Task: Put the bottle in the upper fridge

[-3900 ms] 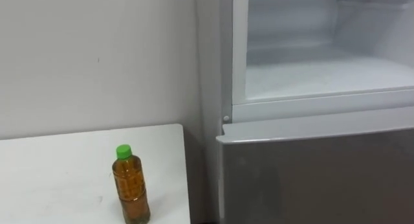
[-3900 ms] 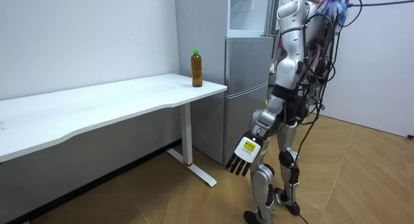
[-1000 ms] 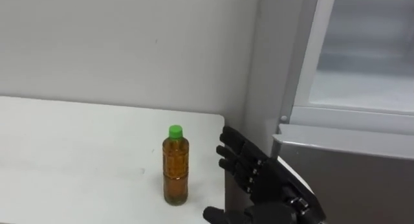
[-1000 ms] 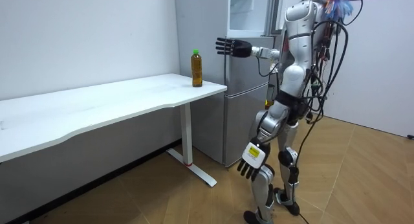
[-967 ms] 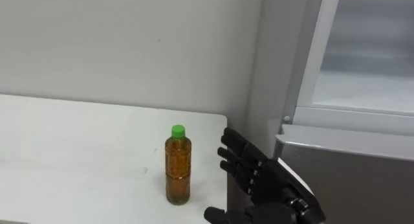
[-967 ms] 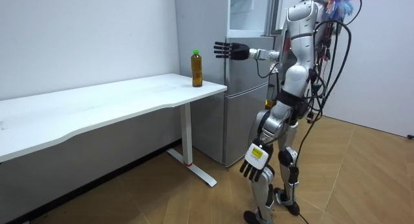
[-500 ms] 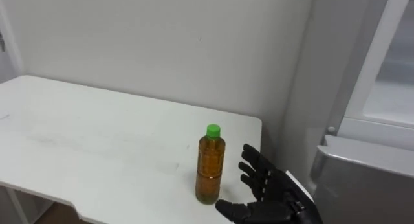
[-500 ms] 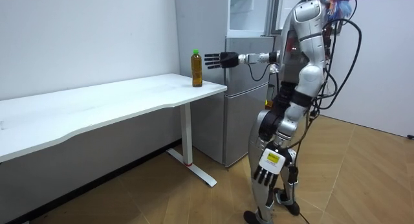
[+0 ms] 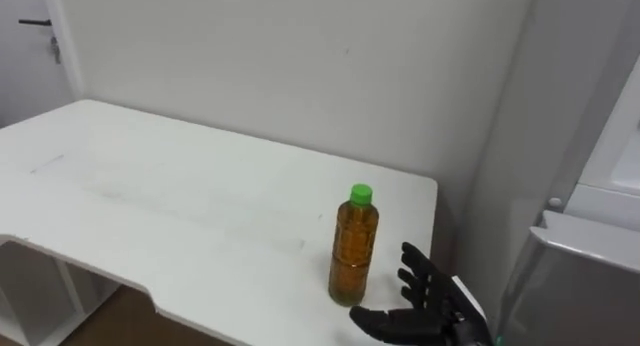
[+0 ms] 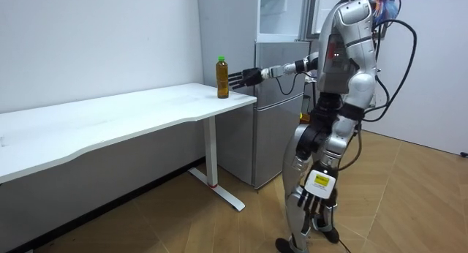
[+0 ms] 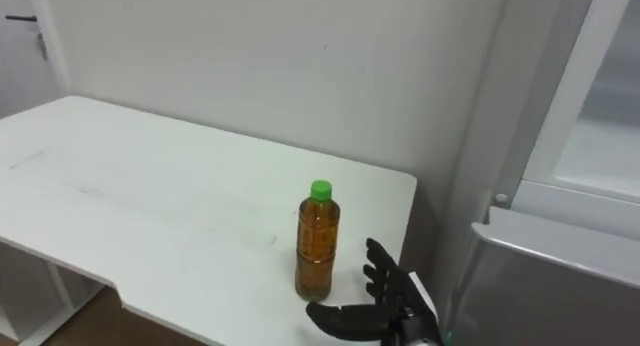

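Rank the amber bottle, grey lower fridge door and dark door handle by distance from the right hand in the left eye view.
From the right hand:
1. Amber green-capped plastic bottle, just left of it.
2. Grey metal lower fridge door, to its right.
3. Dark door handle, far upper left.

Eye views look down near the table [image 9: 180,206]; room view, seemingly side-on, shares it.

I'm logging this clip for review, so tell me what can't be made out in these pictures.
- Upper fridge: in the eye views, the right edge cuts off its inside.
- Right hand: the left eye view's bottom edge cuts off its wrist, and whether it touches the bottle cannot be told.
- Bottle's label: too small in the room view.
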{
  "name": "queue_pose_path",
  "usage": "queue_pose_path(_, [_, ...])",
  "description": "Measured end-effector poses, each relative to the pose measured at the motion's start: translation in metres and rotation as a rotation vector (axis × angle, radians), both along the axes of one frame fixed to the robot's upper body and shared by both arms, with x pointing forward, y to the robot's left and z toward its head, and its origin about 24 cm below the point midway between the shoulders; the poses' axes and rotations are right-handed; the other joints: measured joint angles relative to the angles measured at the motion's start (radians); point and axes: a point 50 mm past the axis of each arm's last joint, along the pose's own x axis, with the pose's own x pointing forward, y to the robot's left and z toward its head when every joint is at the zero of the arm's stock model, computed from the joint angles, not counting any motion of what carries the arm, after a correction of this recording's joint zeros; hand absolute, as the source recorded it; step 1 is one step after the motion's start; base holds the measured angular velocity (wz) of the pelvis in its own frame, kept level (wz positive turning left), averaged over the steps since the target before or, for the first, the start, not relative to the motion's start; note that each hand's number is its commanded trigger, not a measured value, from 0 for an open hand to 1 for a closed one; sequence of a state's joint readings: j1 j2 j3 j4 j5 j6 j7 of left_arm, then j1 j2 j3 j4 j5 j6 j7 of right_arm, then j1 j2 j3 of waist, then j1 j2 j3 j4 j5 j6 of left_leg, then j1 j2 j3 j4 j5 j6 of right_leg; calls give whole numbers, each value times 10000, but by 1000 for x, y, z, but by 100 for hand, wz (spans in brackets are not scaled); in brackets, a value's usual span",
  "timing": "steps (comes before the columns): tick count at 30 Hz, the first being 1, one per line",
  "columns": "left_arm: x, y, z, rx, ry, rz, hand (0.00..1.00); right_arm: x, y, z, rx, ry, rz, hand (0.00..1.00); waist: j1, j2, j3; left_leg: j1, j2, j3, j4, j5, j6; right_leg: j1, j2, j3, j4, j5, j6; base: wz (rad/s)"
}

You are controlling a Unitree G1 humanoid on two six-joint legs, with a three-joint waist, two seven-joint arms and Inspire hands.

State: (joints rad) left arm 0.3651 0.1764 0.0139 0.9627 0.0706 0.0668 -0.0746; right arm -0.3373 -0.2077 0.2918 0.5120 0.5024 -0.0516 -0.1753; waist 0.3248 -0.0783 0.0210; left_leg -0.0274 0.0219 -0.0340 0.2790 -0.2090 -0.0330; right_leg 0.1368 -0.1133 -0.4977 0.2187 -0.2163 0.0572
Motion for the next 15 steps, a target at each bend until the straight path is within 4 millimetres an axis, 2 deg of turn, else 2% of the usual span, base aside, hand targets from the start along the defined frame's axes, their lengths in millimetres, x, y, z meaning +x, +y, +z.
queue_pose_path(10, [-1, 1, 0, 73, 98, 17, 0, -1, -3, -1, -278, 150, -1529, 0, 247, -34, -5, -236, -194, -247, 47, 55, 92, -1, -149, -242, 32, -45, 74, 9])
queue_pose_path(15, [-4, 1, 0, 98, 217, 64, 0, 7, -6, 5, -501, 70, -2327, 0, 417, -51, -10, -315, -229, -353, 112, 89, 109, 18, -156, -337, 28, -45, 74, 8])
